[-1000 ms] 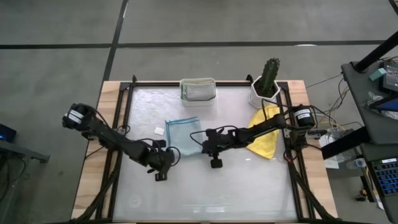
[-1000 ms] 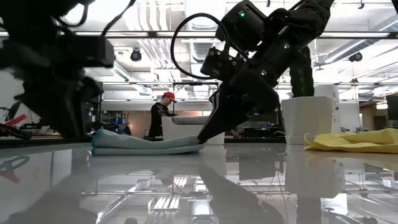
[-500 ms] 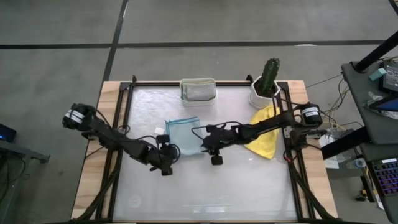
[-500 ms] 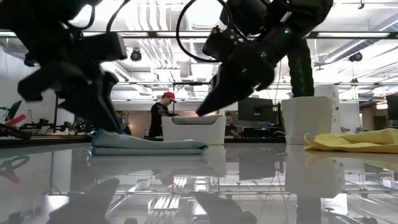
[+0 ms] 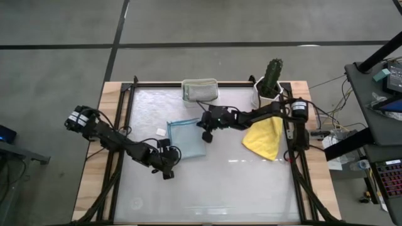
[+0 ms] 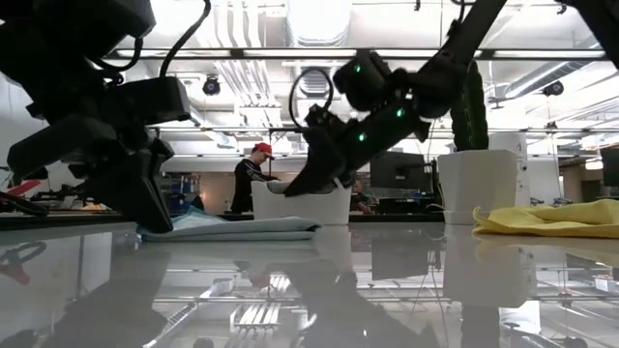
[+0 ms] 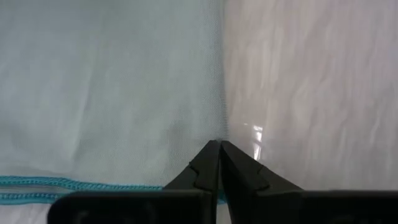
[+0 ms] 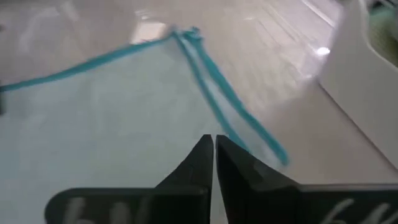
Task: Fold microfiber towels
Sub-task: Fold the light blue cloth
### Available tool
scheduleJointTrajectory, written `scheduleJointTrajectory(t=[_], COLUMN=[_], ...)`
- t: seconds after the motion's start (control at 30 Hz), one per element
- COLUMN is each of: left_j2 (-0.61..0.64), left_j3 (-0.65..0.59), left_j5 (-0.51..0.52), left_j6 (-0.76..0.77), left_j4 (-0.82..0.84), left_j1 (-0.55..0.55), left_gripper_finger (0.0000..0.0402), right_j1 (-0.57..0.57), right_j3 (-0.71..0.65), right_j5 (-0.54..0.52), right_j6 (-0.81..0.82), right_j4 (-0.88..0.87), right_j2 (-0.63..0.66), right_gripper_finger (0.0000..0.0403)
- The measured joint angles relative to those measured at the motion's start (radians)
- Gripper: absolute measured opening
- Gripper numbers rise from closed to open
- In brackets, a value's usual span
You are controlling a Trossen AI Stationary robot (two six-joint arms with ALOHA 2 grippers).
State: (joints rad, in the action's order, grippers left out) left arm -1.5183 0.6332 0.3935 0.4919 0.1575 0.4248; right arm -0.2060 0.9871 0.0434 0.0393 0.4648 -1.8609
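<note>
The pale blue-grey towel (image 5: pixel 186 139) on the worktop (image 5: pixel 239 182) looks light and limp, best pinched at corners; both the left gripper (image 5: pixel 167 164) and right gripper (image 5: pixel 206 130) have jaws together, holding nothing.

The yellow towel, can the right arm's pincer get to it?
Probably yes. The crumpled yellow microfiber towel lies bare on the table, right beside the right arm; its shut pincer is over by the pale blue towel.
</note>
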Motion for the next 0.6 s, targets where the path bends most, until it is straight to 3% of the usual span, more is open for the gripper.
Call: scheduleJointTrajectory(t=[0.17,0.4,0.53,0.6], left_j2=[0.04,0.165,0.242,0.269], left_j3=[0.002,0.018,-0.001,-0.016], left_j5=[-0.005,-0.031,0.162,0.207], left_j6=[-0.002,-0.079,-0.089,-0.115], left_j4=[0.025,0.177,0.234,0.245], left_j1=[0.0,-0.011,-0.062,-0.116], left_gripper_finger=[0.0008,0.0058,0.0077,0.0082], right_j1=[-0.026,-0.026,-0.028,-0.028], right_j3=[0.0,0.0,0.0,0.0], right_j5=[0.0,0.001,0.001,0.0], right_j6=[-0.006,-0.045,-0.055,-0.058], right_j4=[0.008,0.021,0.021,0.017], right_j2=[-0.021,-0.024,-0.024,-0.025], right_gripper_finger=[0.0009,0.0009,0.0009,0.0009])
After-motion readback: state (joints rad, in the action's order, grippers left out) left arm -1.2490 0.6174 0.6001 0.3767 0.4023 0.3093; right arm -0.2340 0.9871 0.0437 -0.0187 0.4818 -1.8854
